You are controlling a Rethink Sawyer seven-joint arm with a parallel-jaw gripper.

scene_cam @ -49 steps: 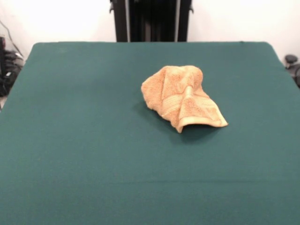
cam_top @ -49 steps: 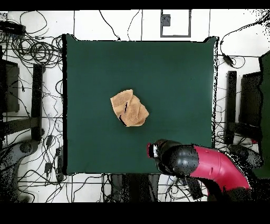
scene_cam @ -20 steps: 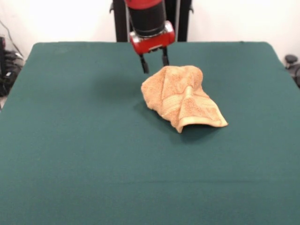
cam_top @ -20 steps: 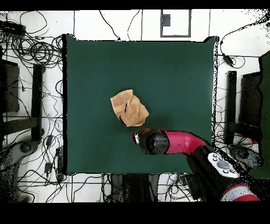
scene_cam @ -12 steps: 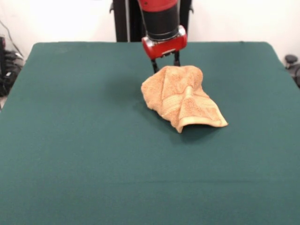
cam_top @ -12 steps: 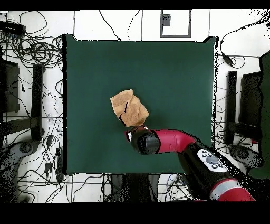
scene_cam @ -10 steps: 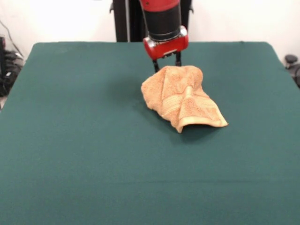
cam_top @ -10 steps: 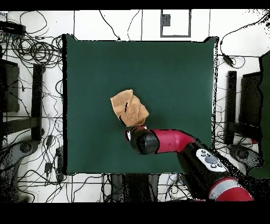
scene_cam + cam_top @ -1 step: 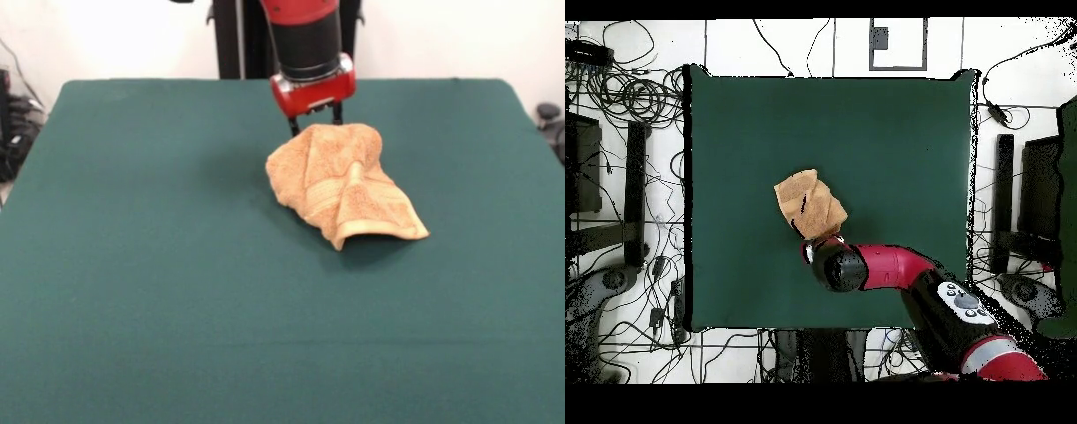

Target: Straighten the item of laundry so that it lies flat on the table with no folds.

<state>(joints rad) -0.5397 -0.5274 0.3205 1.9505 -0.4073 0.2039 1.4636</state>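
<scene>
From my seat I see the towel (image 9: 342, 183) bunched in a rumpled heap on the table (image 9: 159, 265), a little toward the picture's right of centre in the front view and nearer the far edge than the near one. It is plainly not flat: a thick fold runs down its middle, the woven band shows across its lower half, and the lower right corner curls up off the green cloth and throws a shadow beneath it. The gripper (image 9: 314, 124) hangs at the far upper edge of the heap, pointing straight down from the red and black arm (image 9: 305, 40). I read the two dark fingers (image 9: 294, 127) as spread apart, with a clear gap between them; one tip shows just beside the towel's upper left edge, the other tip sits at or just behind the top of the heap. Nothing is clamped between them that I can see, and I cannot tell whether the tips touch the terry or only stand next to it. In the overhead view the arm's round black wrist (image 9: 839, 268) covers the gripper and sits against the towel's (image 9: 808, 205) corner nearest the robot.
</scene>
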